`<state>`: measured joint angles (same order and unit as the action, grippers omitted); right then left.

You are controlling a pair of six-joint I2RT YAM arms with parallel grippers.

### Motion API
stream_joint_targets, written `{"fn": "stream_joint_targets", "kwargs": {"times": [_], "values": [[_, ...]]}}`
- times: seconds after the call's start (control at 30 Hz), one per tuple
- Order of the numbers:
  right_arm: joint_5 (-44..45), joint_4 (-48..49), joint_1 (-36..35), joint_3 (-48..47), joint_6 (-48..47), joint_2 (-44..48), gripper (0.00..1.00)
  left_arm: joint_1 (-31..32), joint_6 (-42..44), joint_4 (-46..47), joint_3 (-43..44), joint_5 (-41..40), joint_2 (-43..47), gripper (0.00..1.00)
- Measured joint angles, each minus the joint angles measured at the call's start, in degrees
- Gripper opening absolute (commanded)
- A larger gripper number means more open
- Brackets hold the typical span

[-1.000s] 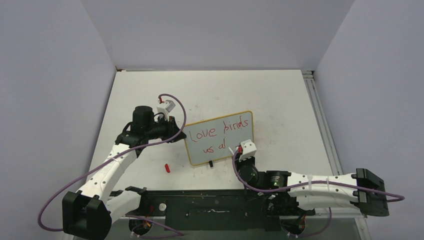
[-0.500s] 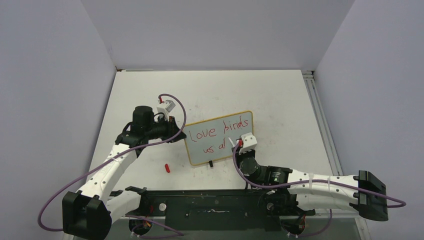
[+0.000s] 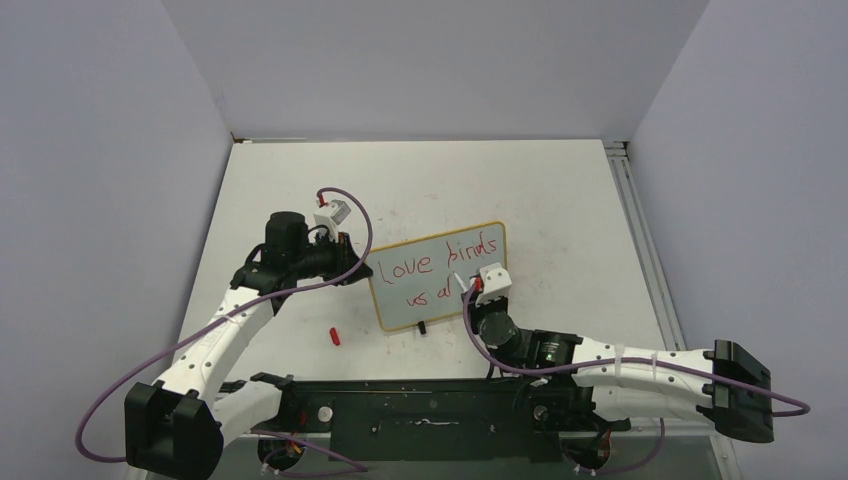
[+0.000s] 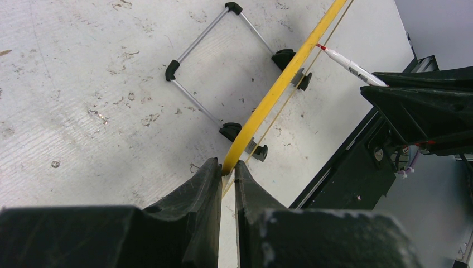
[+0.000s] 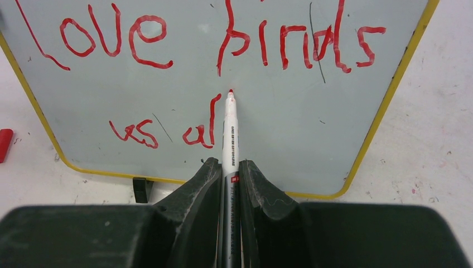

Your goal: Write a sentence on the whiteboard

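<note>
Scuffed white counter between pale lilac walls, with a red cap lying front left. The left gripper jaws pinch the yellow left edge of the whiteboard, which stands mid-counter. Only that wrist view shows its wire stand. The sentence reads "Love binds", "us al". The right gripper jaws clamp a marker, tip beside "al".

Whiteboard reads "Love binds", "us al".
</note>
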<state>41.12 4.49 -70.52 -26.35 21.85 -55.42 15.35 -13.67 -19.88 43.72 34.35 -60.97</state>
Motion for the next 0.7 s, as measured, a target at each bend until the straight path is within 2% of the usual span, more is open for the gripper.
{"fn": "stream_joint_targets", "kwargs": {"times": [0.7], "values": [[-1.64,-2.03,-0.55,2.1,8.31,0.04,0.05,0.0,0.0,0.0,0.0,-0.02,0.0,0.1]]}}
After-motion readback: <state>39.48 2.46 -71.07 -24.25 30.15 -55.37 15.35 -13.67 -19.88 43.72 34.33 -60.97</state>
